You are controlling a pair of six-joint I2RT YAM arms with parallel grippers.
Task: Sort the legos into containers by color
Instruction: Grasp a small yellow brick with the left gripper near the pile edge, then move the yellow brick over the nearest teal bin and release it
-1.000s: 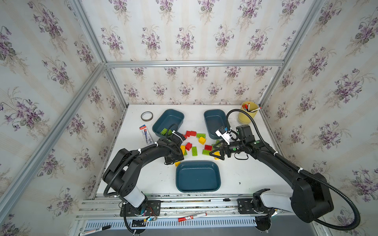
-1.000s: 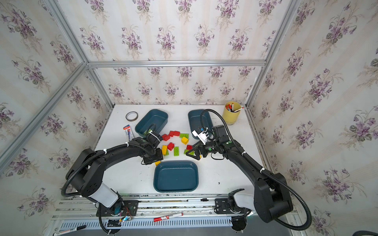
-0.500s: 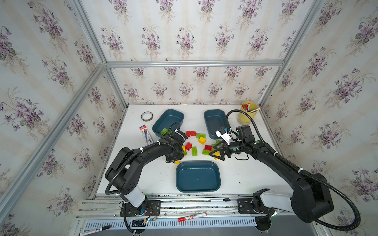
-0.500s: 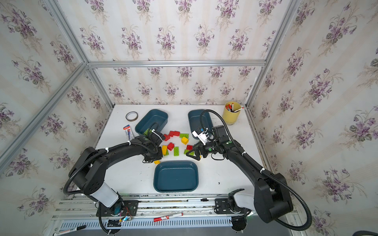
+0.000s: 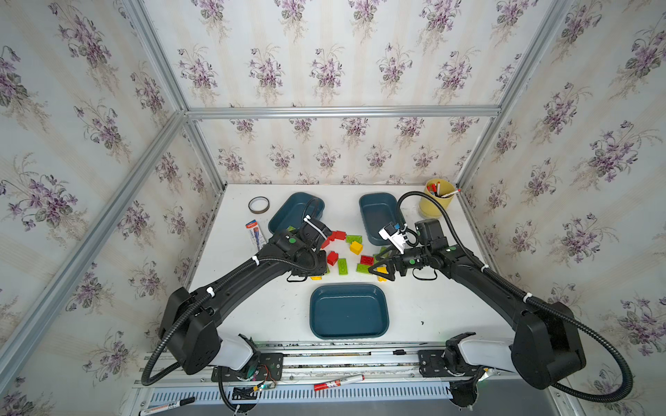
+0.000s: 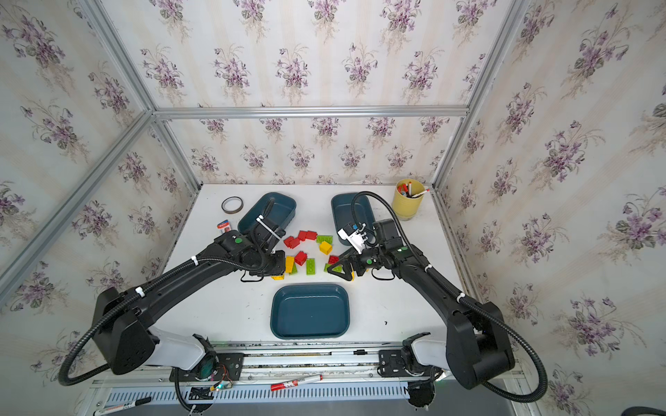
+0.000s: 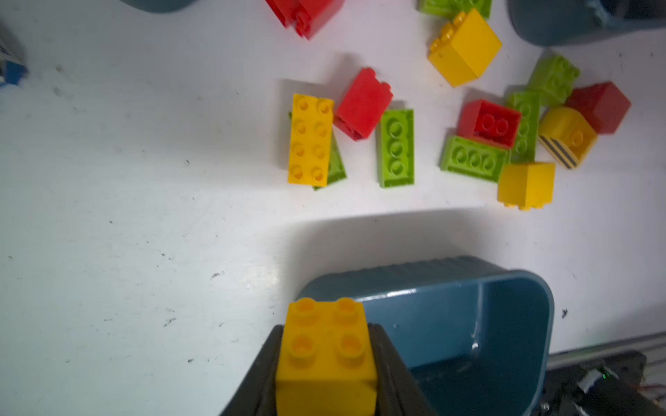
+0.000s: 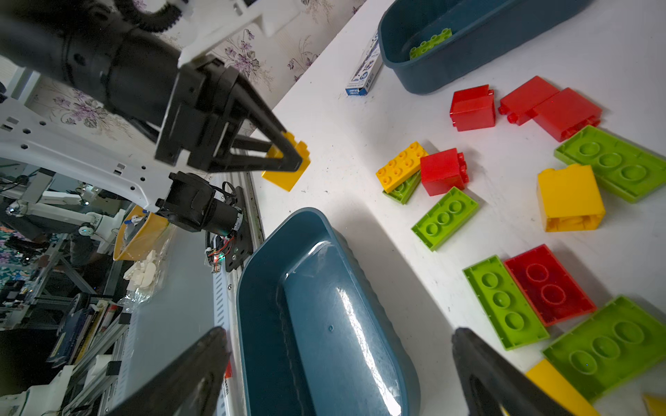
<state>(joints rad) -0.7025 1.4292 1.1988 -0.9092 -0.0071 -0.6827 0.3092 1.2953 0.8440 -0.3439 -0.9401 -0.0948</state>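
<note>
A square yellow brick (image 7: 326, 356) is clamped between the jaws of the left gripper (image 8: 286, 157). A teal tray (image 7: 515, 284) lies just beside that gripper, and loose red, yellow and green legos (image 7: 396, 147) are scattered on the white table (image 7: 108, 180) beyond its fingertips. The right gripper (image 5: 382, 269), jaws spread wide, holds nothing.

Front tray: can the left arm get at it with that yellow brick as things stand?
Probably yes. The left gripper, shut on the square yellow brick, is just beyond the front tray, off its far left corner. The tray is empty and nothing stands between them.
</note>
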